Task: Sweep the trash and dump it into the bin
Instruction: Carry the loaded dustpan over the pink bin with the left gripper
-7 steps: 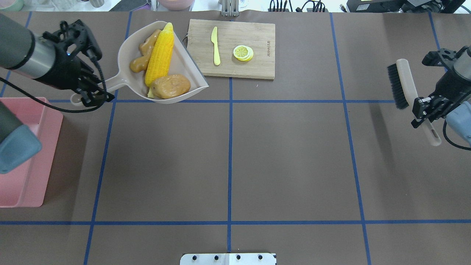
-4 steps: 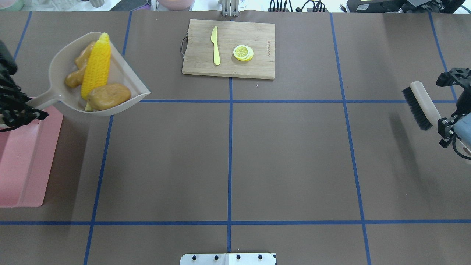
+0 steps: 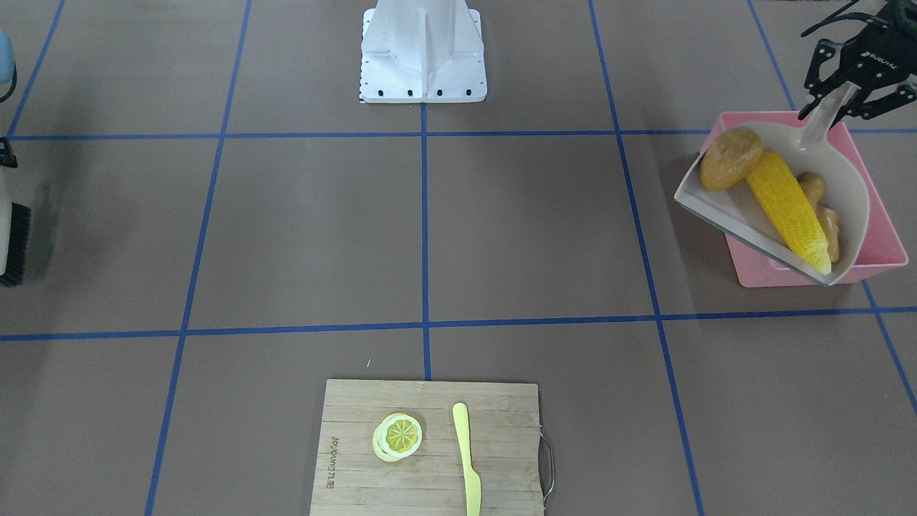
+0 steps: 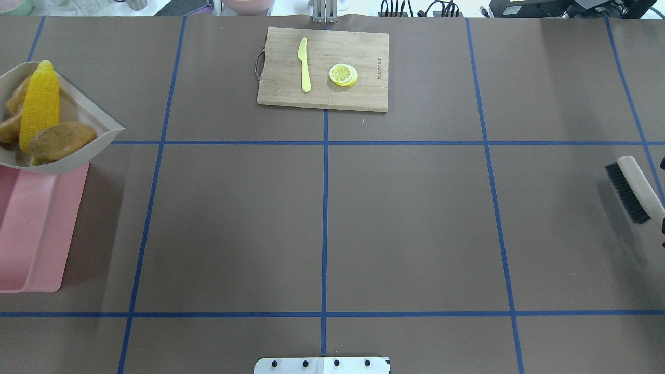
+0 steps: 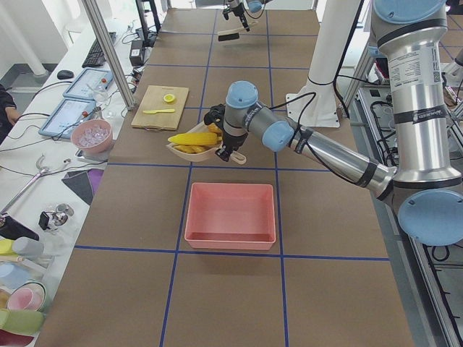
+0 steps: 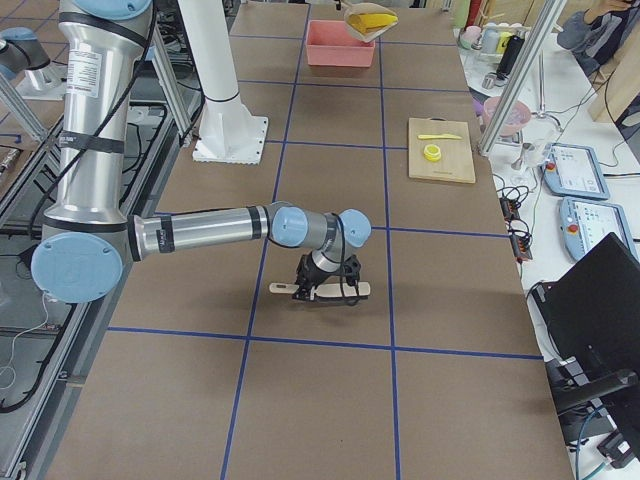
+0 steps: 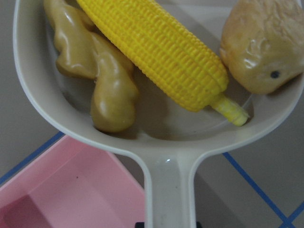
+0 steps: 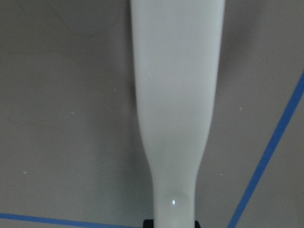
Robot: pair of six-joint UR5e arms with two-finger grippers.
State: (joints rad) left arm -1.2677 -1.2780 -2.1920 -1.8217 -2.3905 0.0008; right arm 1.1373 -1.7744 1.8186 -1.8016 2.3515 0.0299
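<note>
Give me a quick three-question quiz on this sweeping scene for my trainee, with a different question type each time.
1. True or false: the corn, potato and ginger root already lie in the pink bin.
2. What is the left tool gripping? A) the bin's rim B) the dustpan handle C) nothing
3. Name the two things lying on the cutting board.
Key:
1. False: they sit in the lifted dustpan, and the bin is empty.
2. B.
3. A pale yellow knife and a lemon slice.
</note>
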